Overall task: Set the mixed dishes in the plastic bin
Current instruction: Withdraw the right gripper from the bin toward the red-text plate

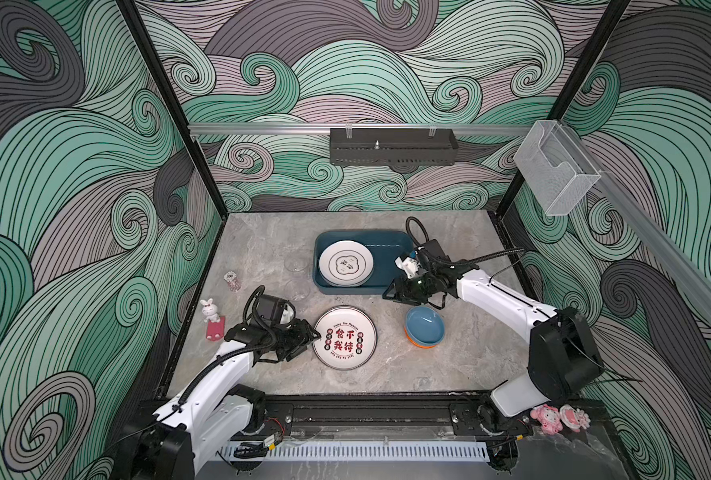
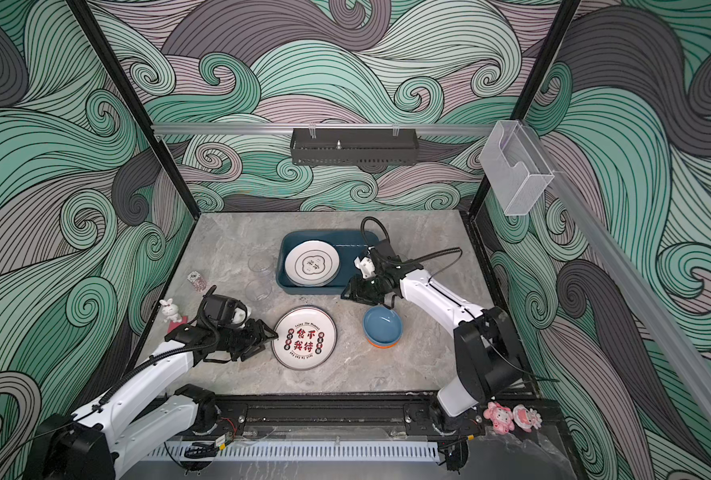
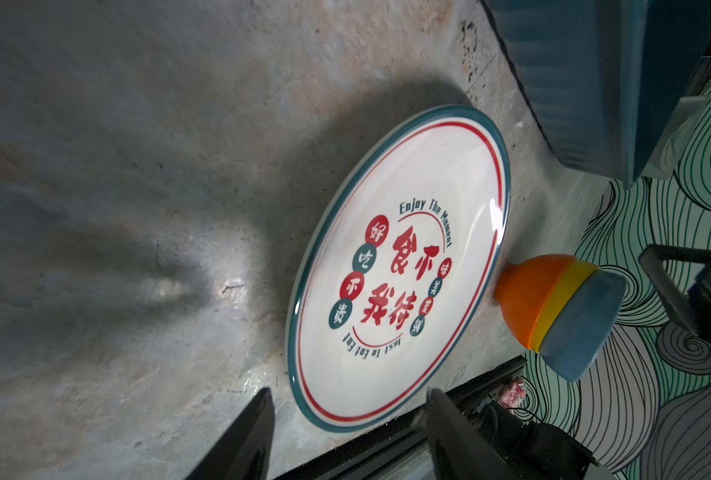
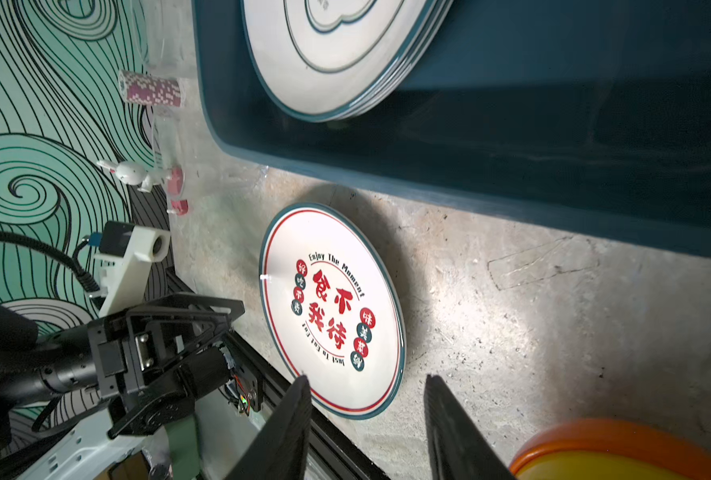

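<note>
A white plate (image 1: 344, 337) (image 2: 304, 337) (image 3: 399, 266) (image 4: 333, 309) with a dark rim and red characters lies flat on the table. My left gripper (image 1: 315, 333) (image 2: 275, 334) (image 3: 349, 392) is open at the plate's left rim, with nothing between its fingers. The teal plastic bin (image 1: 391, 247) (image 2: 356, 245) (image 4: 511, 124) holds stacked plates (image 1: 345, 264) (image 2: 312, 264) (image 4: 337, 54) at its left end. My right gripper (image 1: 386, 294) (image 2: 344, 294) (image 4: 366, 377) hovers open and empty at the bin's near right corner. Stacked blue, yellow and orange bowls (image 1: 424, 326) (image 2: 382, 325) (image 3: 557, 309) sit just below it. Two clear tumblers (image 1: 295, 264) (image 1: 297, 289) stand left of the bin.
A white rabbit figurine (image 1: 209, 309), a red block (image 1: 216, 328) and a stack of poker chips (image 1: 232, 280) sit by the left wall. A black perforated tray (image 1: 393, 146) hangs on the back wall and a white mesh basket (image 1: 555, 170) on the right rail.
</note>
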You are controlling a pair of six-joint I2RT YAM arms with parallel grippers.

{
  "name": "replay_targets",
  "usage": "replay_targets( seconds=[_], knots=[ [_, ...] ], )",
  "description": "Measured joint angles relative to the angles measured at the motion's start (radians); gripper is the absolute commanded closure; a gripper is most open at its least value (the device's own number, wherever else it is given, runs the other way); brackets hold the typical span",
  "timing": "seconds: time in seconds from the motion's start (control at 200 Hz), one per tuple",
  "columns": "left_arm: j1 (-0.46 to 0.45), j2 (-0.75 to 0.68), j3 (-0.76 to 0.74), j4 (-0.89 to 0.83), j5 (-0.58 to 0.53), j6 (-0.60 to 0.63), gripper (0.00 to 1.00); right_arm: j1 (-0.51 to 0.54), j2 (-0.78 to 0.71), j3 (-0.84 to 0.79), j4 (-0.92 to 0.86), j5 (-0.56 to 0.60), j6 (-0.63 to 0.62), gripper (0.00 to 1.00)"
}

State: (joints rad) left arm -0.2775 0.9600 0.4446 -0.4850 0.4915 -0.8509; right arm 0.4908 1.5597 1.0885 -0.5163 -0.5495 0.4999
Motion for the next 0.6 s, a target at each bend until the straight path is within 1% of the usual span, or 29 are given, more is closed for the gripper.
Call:
replay_targets(
  seconds=[0.115, 0.215, 0.5, 0.6],
  knots=[
    [0.000, 0.027, -0.036, 0.048, 0.005, 0.003, 0.39, 0.011, 0.000, -0.003, 0.006, -0.013, -0.003, 0.54],
    [0.000, 0.045, -0.050, 0.080, 0.005, 0.006, 0.42, 0.012, -0.002, -0.003, 0.013, -0.018, -0.003, 0.55],
    [0.000, 0.158, -0.066, 0.192, 0.005, 0.013, 0.57, 0.012, -0.002, -0.003, 0.021, -0.020, -0.006, 0.55],
    [0.000, 0.193, -0.072, 0.224, 0.006, 0.013, 0.62, 0.012, -0.002, -0.003, 0.021, -0.020, -0.011, 0.55]
  ],
)
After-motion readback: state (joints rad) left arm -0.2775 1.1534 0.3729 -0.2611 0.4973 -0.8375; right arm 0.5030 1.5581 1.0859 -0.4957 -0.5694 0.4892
